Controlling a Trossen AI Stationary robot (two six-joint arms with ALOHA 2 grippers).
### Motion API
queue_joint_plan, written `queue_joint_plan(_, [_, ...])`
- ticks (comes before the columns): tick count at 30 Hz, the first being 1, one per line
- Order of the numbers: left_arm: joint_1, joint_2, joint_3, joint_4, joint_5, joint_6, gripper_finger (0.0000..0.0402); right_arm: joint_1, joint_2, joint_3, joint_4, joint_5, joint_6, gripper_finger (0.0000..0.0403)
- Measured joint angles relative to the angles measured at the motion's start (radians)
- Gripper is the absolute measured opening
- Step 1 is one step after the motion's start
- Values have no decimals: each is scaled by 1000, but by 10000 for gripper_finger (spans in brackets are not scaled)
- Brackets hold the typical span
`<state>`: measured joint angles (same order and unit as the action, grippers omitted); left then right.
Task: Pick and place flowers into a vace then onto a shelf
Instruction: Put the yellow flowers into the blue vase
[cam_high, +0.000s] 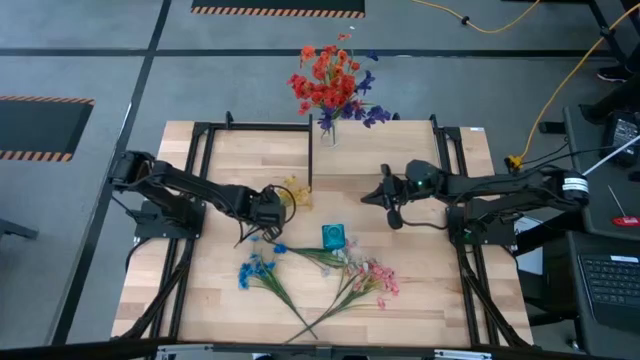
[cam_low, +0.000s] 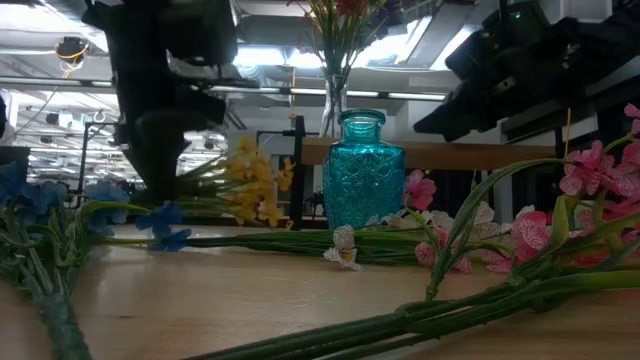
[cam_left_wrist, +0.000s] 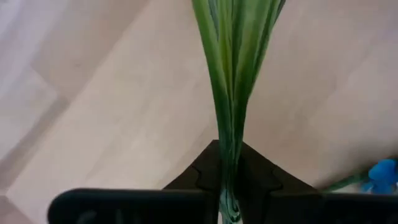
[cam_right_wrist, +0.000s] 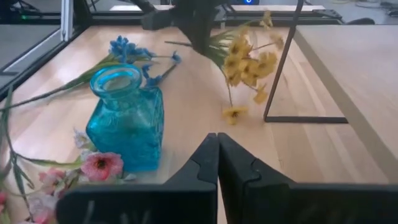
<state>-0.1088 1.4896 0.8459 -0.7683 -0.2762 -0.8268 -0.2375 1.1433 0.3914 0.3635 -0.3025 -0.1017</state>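
Observation:
My left gripper (cam_high: 266, 212) is shut on a bunch of yellow flowers (cam_high: 295, 192), left of the table's middle. Their blooms (cam_right_wrist: 245, 59) point toward the shelf (cam_high: 400, 145); the stalk ends (cam_high: 245, 238) stick out on the near side. The blue glass vase (cam_high: 334, 237) stands upright on the table, empty. Blue flowers (cam_high: 255, 270) and pink flowers (cam_high: 370, 280) lie flat near the front edge. My right gripper (cam_high: 392, 207) hovers shut and empty beyond the vase. My left gripper pinches the yellow flowers' bundled green stalks (cam_left_wrist: 230, 155) between its two fingers (cam_left_wrist: 205, 171). It comes steeply from above, with the fingers across the stalks. The bloom end (cam_low: 250, 185) droops low over the table; whether a bloom touches the wood, I cannot tell.
A clear vase with red and purple flowers (cam_high: 335, 90) stands at the shelf's far edge. The shelf's black leg frame (cam_right_wrist: 283, 68) stands close to the yellow blooms. Black rails (cam_high: 190, 250) run along both table sides. Bare wood lies between the blue vase and the shelf.

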Motion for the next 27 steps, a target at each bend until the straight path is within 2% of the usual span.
queue_joint_plan(6, [0,-87,-16,-46,-99,1,16,1,28,0,45,1,-14,3])
queue_joint_plan(10, [7,-160,-68,-3,-110,26,10,1,28,-1,53,-2,-10,3])
queue_joint_plan(19, [9,-342,-271,371,-58,233,11,1,29,-2,57,-5,-8,3])
queue_joint_plan(24, [4,-397,-347,566,-77,366,12,1,29,-2,59,-6,-8,3])
queue_joint_plan(27, [4,-413,-387,761,-28,473,11,1,29,-3,62,-6,-7,3])
